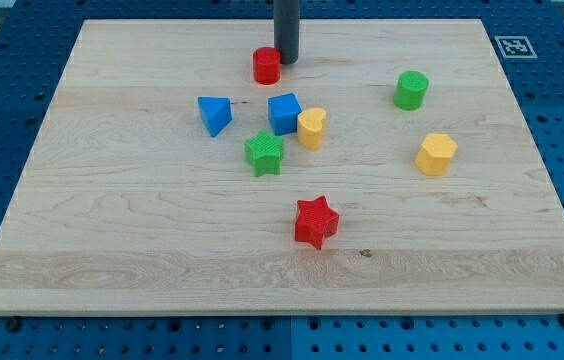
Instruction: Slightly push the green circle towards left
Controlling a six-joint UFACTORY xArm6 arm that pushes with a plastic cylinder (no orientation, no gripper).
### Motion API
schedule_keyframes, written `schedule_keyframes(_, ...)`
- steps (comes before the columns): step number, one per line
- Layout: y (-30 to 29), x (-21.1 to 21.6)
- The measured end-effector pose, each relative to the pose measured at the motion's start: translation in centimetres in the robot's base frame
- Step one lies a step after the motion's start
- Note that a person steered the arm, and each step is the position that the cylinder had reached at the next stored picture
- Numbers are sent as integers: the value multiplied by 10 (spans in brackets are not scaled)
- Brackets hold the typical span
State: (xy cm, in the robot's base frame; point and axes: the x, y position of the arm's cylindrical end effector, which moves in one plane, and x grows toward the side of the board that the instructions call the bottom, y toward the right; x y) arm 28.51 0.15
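Rod meets red cylinder [267,65] at worktop's [112,250] top edge.
My tip [286,62] sits just beside it, well apart from the green circle [411,90]; the rod's upper length is cut off, and no claw shows.

- My tip [285,62] is resting at the view's top, just right of the red cylinder [267,65].
- The green circle [411,90] is sitting well apart to the right, above the yellow block [436,154].
- The wooden surface [112,250] is carrying them all.

The board [162,230] is pale, matt wood with visible grain. The green circle [411,90] and red star [316,221] look like ridged plastic.
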Motion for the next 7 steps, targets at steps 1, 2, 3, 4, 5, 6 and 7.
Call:
schedule_keyframes(1,-4,9)
schedule_keyframes(2,-26,11)
schedule_keyframes(3,-41,12)
schedule_keyframes(4,8,-4)
schedule_keyframes(5,102,-23)
schedule_keyframes(6,207,-10)
schedule_keyframes(7,256,46)
